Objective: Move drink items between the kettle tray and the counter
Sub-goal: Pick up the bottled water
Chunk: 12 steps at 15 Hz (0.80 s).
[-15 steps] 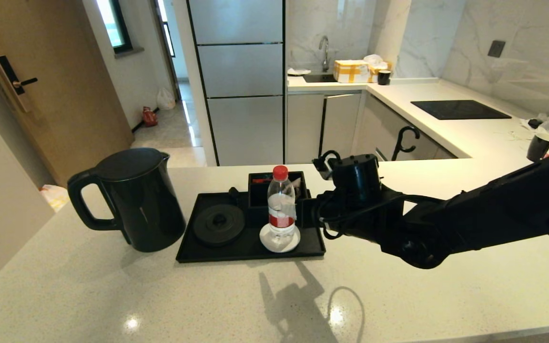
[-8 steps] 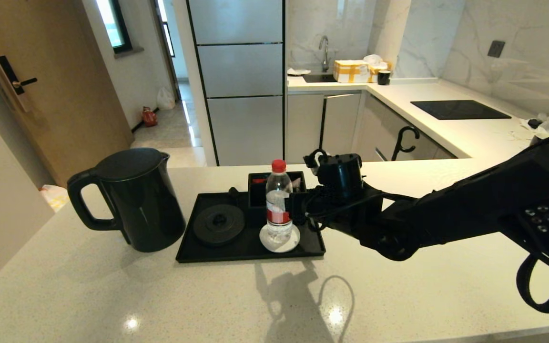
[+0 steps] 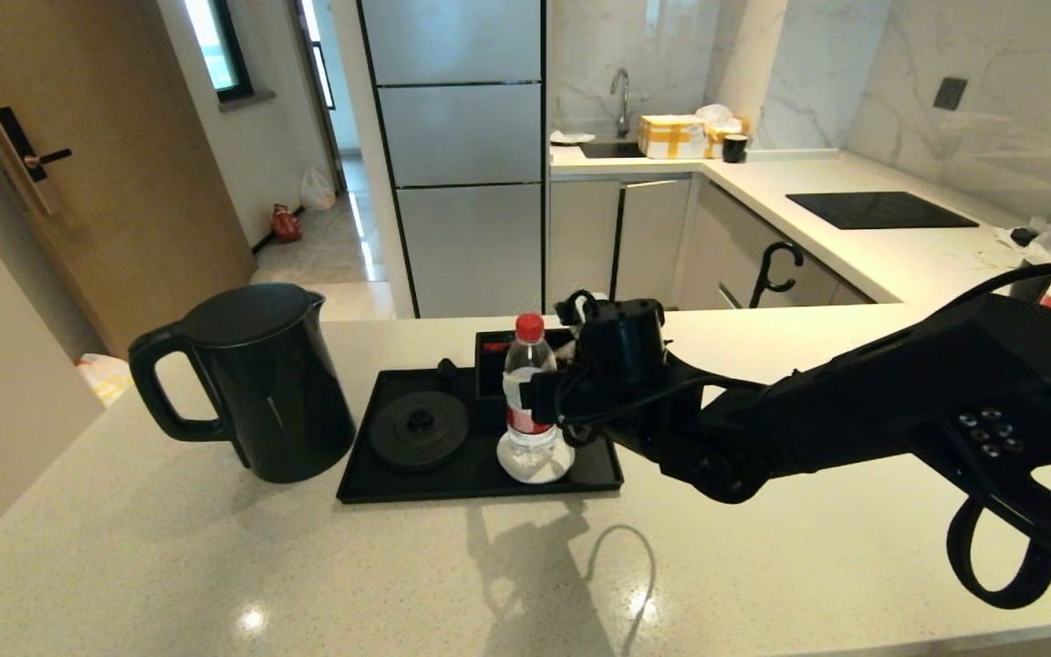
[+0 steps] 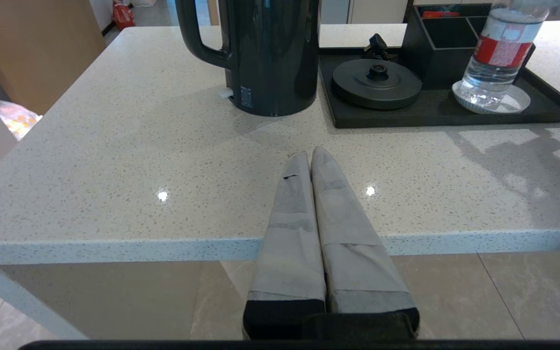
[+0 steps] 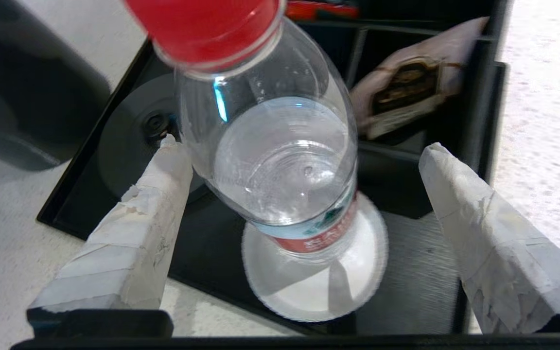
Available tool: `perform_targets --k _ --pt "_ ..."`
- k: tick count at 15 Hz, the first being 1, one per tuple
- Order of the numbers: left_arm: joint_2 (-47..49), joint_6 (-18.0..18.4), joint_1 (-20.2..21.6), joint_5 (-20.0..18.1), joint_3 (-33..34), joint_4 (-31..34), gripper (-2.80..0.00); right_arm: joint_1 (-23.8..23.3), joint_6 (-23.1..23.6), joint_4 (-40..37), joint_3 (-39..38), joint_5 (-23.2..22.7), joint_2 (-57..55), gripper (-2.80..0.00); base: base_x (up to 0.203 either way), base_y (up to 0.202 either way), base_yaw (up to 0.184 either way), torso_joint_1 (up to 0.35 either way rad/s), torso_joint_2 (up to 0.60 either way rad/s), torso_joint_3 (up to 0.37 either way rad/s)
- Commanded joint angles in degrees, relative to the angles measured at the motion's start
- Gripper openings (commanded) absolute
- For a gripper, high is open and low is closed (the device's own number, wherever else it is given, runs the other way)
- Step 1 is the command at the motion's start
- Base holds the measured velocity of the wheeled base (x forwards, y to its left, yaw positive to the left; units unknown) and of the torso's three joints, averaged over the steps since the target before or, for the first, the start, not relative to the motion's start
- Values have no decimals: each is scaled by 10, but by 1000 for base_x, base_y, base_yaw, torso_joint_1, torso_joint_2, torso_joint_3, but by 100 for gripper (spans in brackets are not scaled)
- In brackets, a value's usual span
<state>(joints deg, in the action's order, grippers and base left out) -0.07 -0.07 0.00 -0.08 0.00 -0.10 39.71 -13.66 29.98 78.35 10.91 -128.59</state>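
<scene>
The right gripper [image 5: 299, 150] is reaching from 3 o'clock with fingers [image 5: 460, 194] spread on both sides of the small clear plastic water bottle [image 3: 526, 392], probably to grasp it. The bottle is standing upright on the white round coaster [image 3: 535, 464] in the flat black rectangular tray [image 3: 480, 484]. The tall matte black kettle [image 3: 252, 383] is standing on the pale speckled worktop [image 3: 215, 566] at the tray's 9 o'clock. The left gripper [image 4: 311, 160] is resting idle, fingers pressed together.

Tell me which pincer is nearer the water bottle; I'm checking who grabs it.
Right. The right pincer stands open around the water bottle on the tray's coaster, fingers on either side. The left pincer sits shut at the counter's near edge, well short of the tray.
</scene>
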Motion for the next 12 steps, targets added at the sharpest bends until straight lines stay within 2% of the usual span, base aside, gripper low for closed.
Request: perform_targets --k 1,12 --pt "0 0 0 0 0 -1 -280 7 2 3 4 1 -6 0 0 0 0 0 0 0" --pt "0 0 0 0 0 0 -280 11 35 0 79 36 -63 0 0 0 0 0 0 0"
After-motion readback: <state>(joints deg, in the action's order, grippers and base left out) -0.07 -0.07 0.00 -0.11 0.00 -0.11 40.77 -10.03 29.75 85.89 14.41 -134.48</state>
